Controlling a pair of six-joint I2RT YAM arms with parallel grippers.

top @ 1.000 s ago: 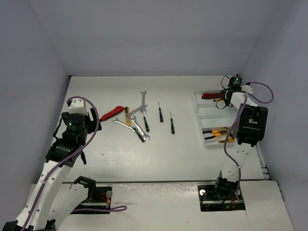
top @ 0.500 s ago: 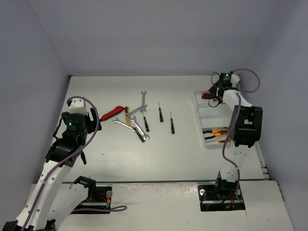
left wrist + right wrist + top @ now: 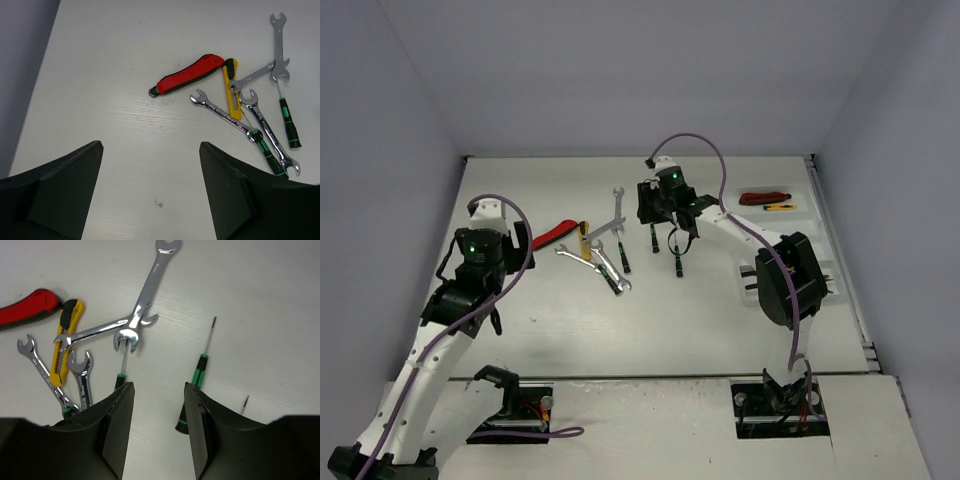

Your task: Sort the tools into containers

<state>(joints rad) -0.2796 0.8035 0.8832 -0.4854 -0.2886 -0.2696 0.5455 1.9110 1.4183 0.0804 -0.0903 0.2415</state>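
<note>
Loose tools lie mid-table: a red-handled cutter [image 3: 552,235] [image 3: 187,75], a yellow cutter [image 3: 583,242] [image 3: 231,87], several silver wrenches [image 3: 617,205] [image 3: 220,112] [image 3: 155,280] and four black-and-green screwdrivers [image 3: 677,262] [image 3: 196,377]. My right gripper [image 3: 665,232] [image 3: 159,390] is open and empty, above the table between two screwdrivers. My left gripper [image 3: 490,318] [image 3: 150,150] is open and empty over bare table, left of and nearer than the pile. The white tray [image 3: 790,225] at the right holds a red cutter [image 3: 757,198] and a yellow one [image 3: 780,207] in its far compartment.
My right arm [image 3: 785,280] reaches across the tray's near compartments and hides what lies in them. Grey walls close the table at the left, back and right. Cables loop over both arms.
My right arm has swung from the tray's far compartment at the back right to the middle of the table, over the screwdrivers. My left arm has shifted slightly.
</note>
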